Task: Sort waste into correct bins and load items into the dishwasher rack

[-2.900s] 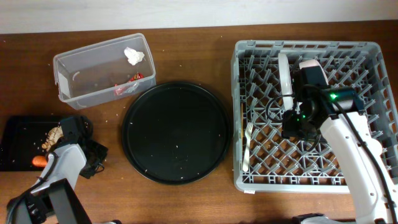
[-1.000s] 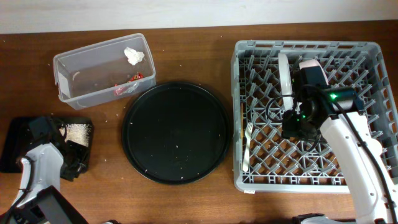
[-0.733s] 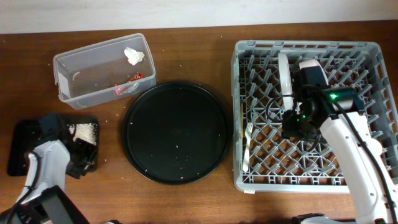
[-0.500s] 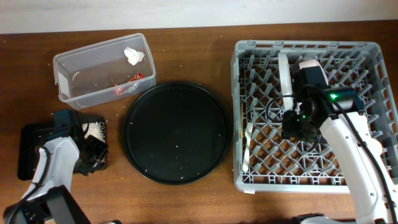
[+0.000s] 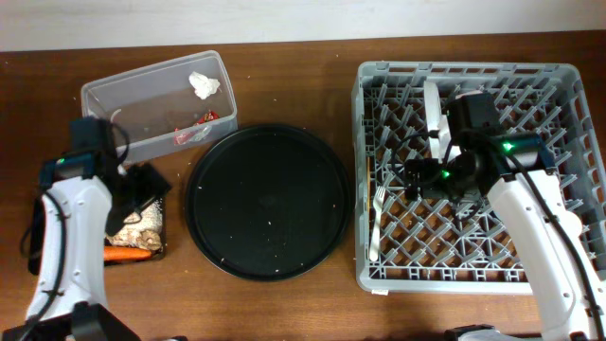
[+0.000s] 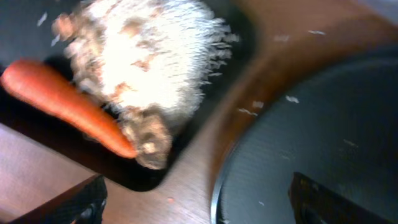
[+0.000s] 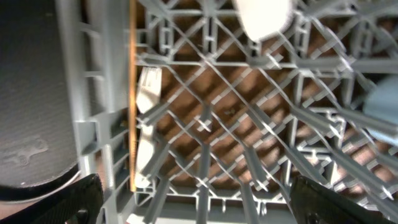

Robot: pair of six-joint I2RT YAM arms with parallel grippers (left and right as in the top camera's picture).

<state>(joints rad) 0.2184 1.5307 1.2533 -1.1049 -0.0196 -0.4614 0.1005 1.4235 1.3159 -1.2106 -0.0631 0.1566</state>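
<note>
The shallow black tray lies left of the round tray and holds an orange carrot and beige food scraps. My left gripper hovers open above it, holding nothing. Its wrist view shows the carrot, the scraps and a brown lump. The clear tub contains a tissue and a red wrapper. In the grey dishwasher rack stand a white plate, a fork and a chopstick. My right gripper hangs open over the rack's left half.
The large round black tray sits between the bins and the rack, dotted with crumbs. In the right wrist view the chopstick and fork lie by the rack wall, with a light blue cup at the right edge.
The black tray slid right with my left gripper, which then opened and rose, baring the carrot and scraps. My right gripper opened wide and swung toward the rack's left side.
</note>
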